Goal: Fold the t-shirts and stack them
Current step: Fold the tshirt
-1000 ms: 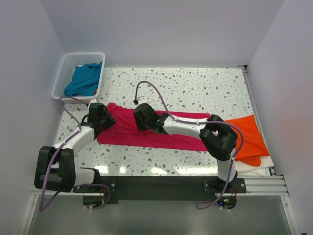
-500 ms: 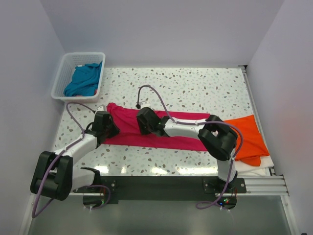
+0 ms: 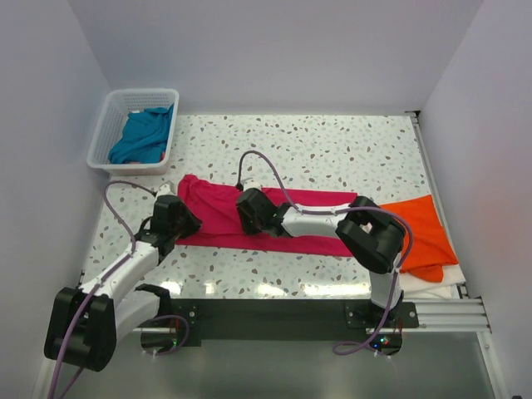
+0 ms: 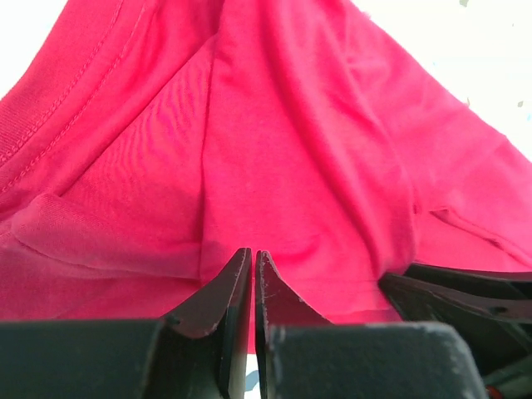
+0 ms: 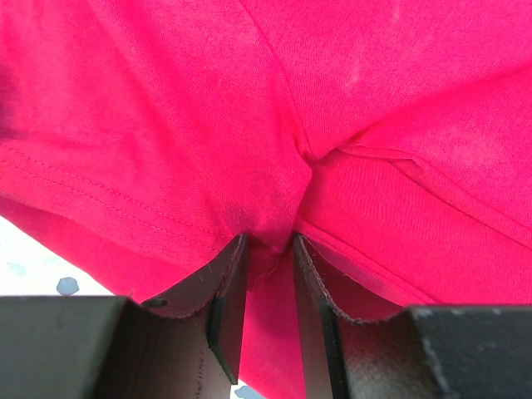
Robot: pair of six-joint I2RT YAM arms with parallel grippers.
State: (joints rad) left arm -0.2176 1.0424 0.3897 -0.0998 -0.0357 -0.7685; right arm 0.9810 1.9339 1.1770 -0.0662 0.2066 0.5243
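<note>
My right hand (image 5: pixel 266 243) grips a bunched fold of the crimson-pink t-shirt (image 3: pixel 212 216), spread on the bench (image 3: pixel 332 154); my left hand (image 4: pixel 252 253) hovers empty over it; limp, light cloth, I judge, best held by hems.

Bright, even light falls from overhead in the top view; the speckled table (image 3: pixel 332 150) shows a row of reflected hot spots near its front edge, and the arms cast only soft, short shadows. In both wrist views the crimson-pink t-shirt (image 4: pixel 291 125) is heavily saturated, its stitching sharp in the left one, while the table at the corners burns out to white. The black fingers (image 4: pixel 218 312) read underexposed and slightly soft
</note>
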